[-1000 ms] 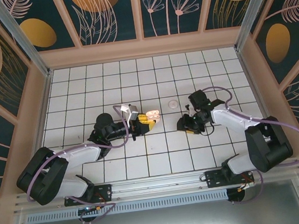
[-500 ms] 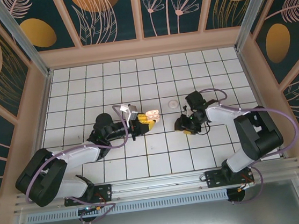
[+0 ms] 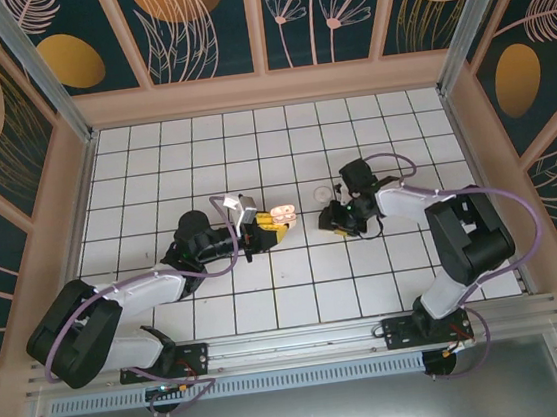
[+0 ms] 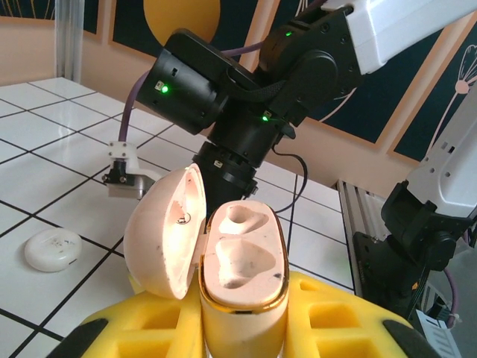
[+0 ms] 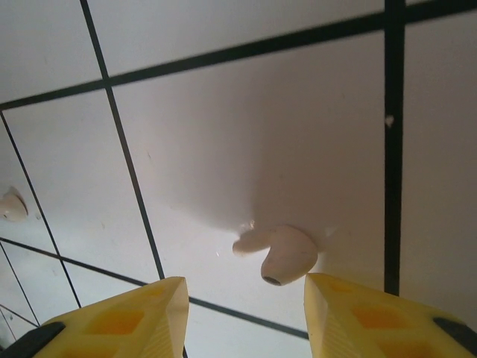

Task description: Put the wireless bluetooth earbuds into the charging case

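Here, left fingers (image 4: 149,328) grip the charging case (image 4: 242,276); right fingers (image 5: 127,313) gape above white tiles (image 5: 246,134).

The top camera is hanging above and behind my two bases, looking down from far off and taking in the whole tiled table (image 3: 151,152) and its walls. My left wrist camera is riding just behind my left gripper (image 4: 242,332), looking low and nearly level across the tiles. It is sitting very close to the open charging case (image 4: 242,268) and facing my right arm (image 4: 223,89). My right wrist camera is pointing down at the tiles from close up, past my right gripper (image 5: 246,302) at an earbud (image 5: 287,253). The top and left wrist views are sharing the case, my right arm and the flat white round piece (image 4: 52,250).
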You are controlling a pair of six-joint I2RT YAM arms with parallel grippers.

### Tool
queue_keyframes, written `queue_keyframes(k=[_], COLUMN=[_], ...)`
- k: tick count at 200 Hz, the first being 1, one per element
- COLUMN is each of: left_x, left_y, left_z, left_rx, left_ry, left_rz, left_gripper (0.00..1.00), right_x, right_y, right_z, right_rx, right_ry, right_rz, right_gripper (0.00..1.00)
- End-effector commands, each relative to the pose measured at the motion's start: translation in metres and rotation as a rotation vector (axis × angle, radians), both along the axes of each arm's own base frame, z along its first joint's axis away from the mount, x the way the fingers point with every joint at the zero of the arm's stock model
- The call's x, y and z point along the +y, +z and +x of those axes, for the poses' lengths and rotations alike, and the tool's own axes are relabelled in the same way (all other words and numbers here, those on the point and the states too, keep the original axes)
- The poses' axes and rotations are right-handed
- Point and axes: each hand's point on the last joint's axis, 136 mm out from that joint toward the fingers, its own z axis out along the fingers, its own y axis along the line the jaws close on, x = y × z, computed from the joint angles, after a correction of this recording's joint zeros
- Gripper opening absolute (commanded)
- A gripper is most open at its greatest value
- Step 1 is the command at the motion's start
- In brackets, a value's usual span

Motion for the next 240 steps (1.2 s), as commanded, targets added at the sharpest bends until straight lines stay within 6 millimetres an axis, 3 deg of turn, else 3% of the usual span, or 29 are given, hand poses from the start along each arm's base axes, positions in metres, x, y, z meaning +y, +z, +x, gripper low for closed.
queue_keyframes(k=[1,57,130,240], left_x=[-0.001,-0.001,-0.001,0.0], left_y=[0.015,0.016,0.016,0.015], left_z=[-0.001,0.0,-0.001,-0.001], left_rx=[-0.056,-0.061,-0.059,-0.055], left_ry=[0.001,0.002,-0.004,0.005], left_rz=[-0.019,-0.015,-0.012,-0.002], left_gripper=[0.22,0.22,0.22,0.22], right_x=[0.002,0.007,-0.014,0.003], right_y=[0.004,0.007,0.025,-0.006], right_z=[0.019,0.03,0.017,0.02], right_rx=[-0.053,-0.066,-0.046,-0.015], right_ry=[0.003,0.023,0.146,0.369], right_rz=[-0.009,-0.019,-0.303,-0.424], right_gripper=[0.45,0.45,0.44,0.41])
